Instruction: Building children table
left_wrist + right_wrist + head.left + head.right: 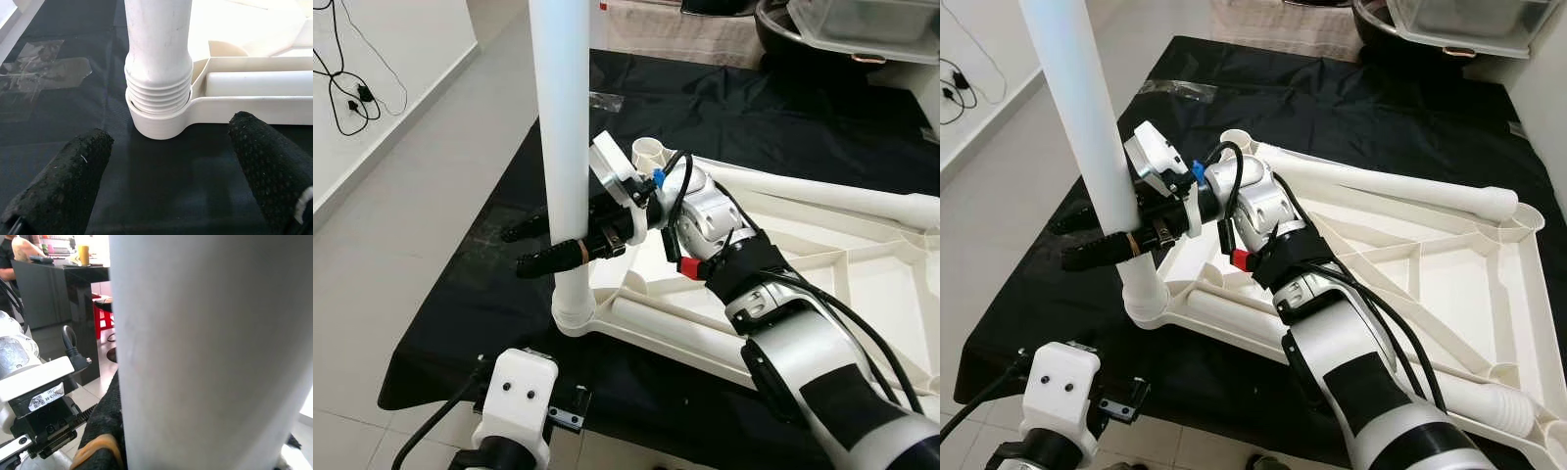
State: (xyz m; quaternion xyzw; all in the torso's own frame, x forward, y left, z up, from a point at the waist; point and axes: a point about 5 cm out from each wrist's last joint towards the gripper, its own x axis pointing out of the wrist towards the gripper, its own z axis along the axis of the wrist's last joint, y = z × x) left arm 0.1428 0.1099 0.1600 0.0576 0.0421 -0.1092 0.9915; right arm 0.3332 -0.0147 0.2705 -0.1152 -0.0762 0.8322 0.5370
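Right gripper (540, 247) clamps upright white leg (560, 117) seated in near-left corner socket (576, 318) of upturned tabletop (1430, 257); left gripper (166, 171) open, empty, near. Other legs unfitted, lying on tabletop.

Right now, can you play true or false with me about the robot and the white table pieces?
1. The right claw is clamped around the tall white plastic table leg. True.
2. The white leg lies flat on the black cloth. False: it stands upright in a corner socket of the upside-down white plastic tabletop frame.
3. The left claw is open. True.
4. The left claw is gripping the leg. False: it sits in front of the leg's threaded base without touching it.
5. The leg's threads are fully hidden. False: several rings show above the socket.
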